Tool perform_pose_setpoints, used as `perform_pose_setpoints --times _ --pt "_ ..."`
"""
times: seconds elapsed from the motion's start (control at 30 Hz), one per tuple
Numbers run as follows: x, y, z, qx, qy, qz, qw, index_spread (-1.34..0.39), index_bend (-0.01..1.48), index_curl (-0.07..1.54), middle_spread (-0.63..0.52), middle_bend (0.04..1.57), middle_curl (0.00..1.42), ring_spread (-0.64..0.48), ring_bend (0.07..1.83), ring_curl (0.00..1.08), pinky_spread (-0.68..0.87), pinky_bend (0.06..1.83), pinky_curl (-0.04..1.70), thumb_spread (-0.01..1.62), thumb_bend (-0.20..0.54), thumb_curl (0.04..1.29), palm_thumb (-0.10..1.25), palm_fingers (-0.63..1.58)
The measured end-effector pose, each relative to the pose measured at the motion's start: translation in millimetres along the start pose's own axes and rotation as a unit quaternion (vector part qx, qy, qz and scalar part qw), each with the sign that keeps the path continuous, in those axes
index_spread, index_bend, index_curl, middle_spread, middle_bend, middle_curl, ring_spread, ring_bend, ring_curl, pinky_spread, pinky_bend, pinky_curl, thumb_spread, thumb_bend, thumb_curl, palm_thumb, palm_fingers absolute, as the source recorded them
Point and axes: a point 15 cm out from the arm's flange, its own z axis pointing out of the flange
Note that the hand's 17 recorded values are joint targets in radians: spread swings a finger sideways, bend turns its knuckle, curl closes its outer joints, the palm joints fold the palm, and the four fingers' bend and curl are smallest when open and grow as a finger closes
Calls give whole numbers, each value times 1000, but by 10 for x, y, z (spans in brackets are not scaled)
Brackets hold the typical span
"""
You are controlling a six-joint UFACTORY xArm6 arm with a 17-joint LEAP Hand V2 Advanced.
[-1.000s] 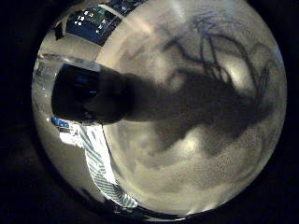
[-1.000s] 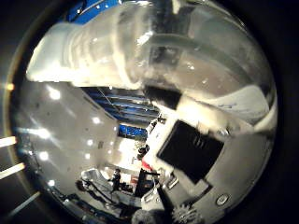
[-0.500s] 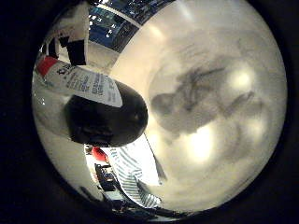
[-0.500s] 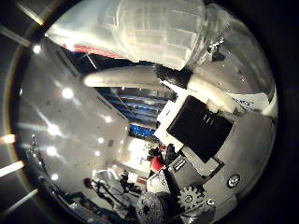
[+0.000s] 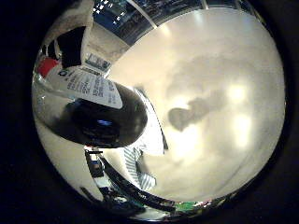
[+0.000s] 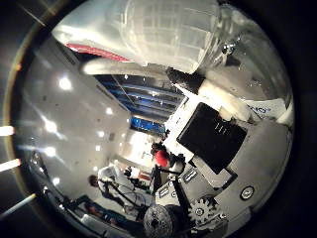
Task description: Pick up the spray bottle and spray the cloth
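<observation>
The spray bottle (image 5: 93,101) fills much of the little finger side palm view, close to the palm. It has a white printed label, a red part and a dark rounded end. It hangs above the white table (image 5: 229,84). A blue-and-white striped cloth (image 5: 142,166) lies on the table just past the bottle's dark end. In the thumb side palm view the bottle's translucent white body (image 6: 168,35) lies against my hand (image 6: 213,144), and a black-tipped finger (image 6: 188,79) presses on it. The fingers are curled round the bottle.
A faint shadow (image 5: 192,114) of the hand and bottle falls on the table. The thumb side palm view looks out at a ceiling with lights (image 6: 59,84) and a room with furniture and people far off. Windows (image 5: 121,11) stand beyond the table's far edge.
The hand and the bottle have risen from the table. The shadow on the table has shrunk and faded. The bottle has shifted and turned in the hand.
</observation>
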Motion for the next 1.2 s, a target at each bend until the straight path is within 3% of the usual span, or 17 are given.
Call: perform_pose_setpoints --times 0.17,0.53,0.87,1.2 --pt "-175 196 -129 -62 63 -22 996 -183 1227 755 -96 1404 667 -194 1414 691 -160 1073 1319 1026 -13 636 1040 1123" --pt "-532 438 -321 -93 165 -81 979 -181 1234 749 -96 1407 656 -201 1393 707 -154 1015 1433 1028 -14 662 1035 1129" --pt "-837 393 -465 -136 306 -142 932 -181 1231 746 -96 1406 652 -204 1382 718 -152 992 1475 1025 -15 669 1018 1134" --pt "-1203 358 -318 -169 379 -188 890 -182 1232 746 -96 1412 648 -207 1371 728 -152 984 1494 1019 -15 676 1010 1133"
